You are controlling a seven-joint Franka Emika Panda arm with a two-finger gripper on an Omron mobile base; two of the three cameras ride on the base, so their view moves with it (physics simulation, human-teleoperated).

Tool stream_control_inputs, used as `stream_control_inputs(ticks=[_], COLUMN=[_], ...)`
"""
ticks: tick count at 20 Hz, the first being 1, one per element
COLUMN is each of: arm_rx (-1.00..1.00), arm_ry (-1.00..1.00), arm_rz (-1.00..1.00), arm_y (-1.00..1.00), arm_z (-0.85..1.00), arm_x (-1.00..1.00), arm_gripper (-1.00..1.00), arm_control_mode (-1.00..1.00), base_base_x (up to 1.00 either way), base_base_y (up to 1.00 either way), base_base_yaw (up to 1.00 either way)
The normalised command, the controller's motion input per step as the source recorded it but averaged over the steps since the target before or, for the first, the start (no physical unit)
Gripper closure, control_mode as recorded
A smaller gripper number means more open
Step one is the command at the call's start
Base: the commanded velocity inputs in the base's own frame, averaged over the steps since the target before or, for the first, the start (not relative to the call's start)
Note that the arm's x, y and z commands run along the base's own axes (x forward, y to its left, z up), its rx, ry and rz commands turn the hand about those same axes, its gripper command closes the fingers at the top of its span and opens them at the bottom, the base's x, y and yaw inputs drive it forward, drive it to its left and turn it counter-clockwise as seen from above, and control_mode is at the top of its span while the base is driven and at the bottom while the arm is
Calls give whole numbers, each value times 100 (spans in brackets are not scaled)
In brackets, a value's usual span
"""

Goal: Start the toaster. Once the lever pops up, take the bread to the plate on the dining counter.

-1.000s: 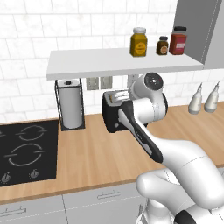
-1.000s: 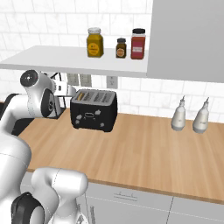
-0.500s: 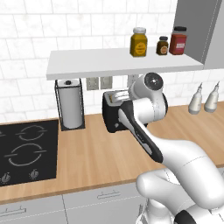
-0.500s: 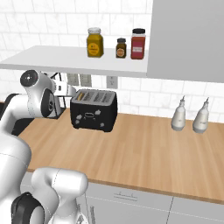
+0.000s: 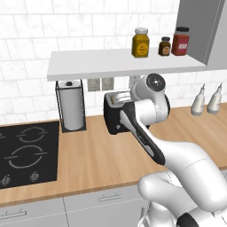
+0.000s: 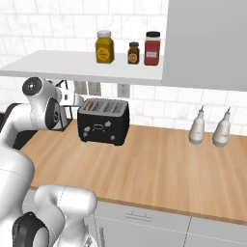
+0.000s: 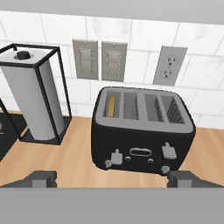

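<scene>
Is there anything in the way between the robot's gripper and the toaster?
Nothing visible is. In the hand view the gripper faces the front of the toaster with only bare wood counter between them. The paper towel roll stands off to one side in its wire holder, clear of that path.

black toaster (image 7: 142, 131) with pale grey slots and whitish levers, tan bread (image 7: 112, 106) in the left slot. light wood counter (image 6: 159, 169), white marbled tile wall (image 7: 205, 74), white paper towel roll (image 7: 30, 98) in a black wire frame.

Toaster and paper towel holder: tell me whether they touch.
Apart. The hand view shows bare wood counter and white wall tile between the toaster and the paper towel holder's black frame.
</scene>
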Motion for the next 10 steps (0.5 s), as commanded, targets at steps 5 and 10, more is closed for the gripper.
stream_control_inputs(ticks=[5,10], arm_rx=[0,0], arm_ry=[0,0], arm_rz=[0,0], arm_y=[0,0], arm_z=[0,0], arm_x=[0,0], arm_gripper=[-100,-100], arm_control_mode=[-100,-100], base_base_x=[0,0], base_base_y=[0,0], base_base_yaw=[0,0])
